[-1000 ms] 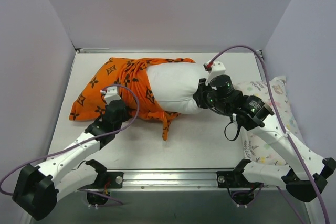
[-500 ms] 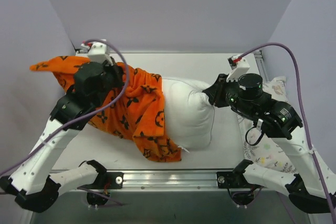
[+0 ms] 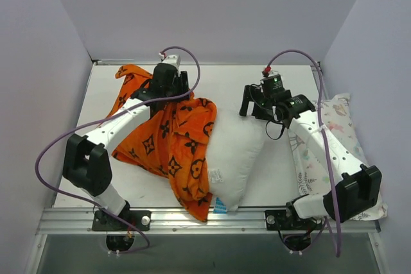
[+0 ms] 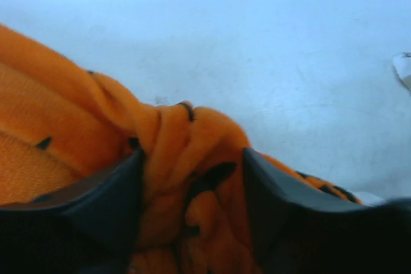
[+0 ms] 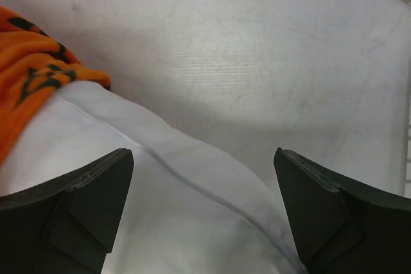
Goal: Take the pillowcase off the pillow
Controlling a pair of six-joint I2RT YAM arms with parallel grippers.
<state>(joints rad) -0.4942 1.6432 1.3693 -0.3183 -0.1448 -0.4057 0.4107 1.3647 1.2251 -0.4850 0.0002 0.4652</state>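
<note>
The bright orange pillowcase [image 3: 168,138] lies crumpled on the table, left of centre, and overlaps the left side of the white pillow [image 3: 236,152]. The pillow's right part is bare, and a small blue tag [image 3: 220,206] shows at its near corner. My left gripper [image 3: 168,92] is at the pillowcase's far end. In the left wrist view its jaws [image 4: 192,158] stand apart with bunched orange fabric [image 4: 173,139] loose between them. My right gripper [image 3: 250,108] is open just above the pillow's far right edge. The right wrist view shows its gripper [image 5: 202,155] with white pillow [image 5: 192,222] below the gap and nothing gripped.
A smaller floral-print pillow [image 3: 335,123] lies along the right edge of the table, beside the right arm. Grey walls close in the back and both sides. Bare table top [image 3: 218,81] shows behind the pillow and between the two grippers.
The left arm swung in from the raised far left and opened, so the pillowcase dropped onto the table. The right gripper let go of the pillow's corner and now stands open.
</note>
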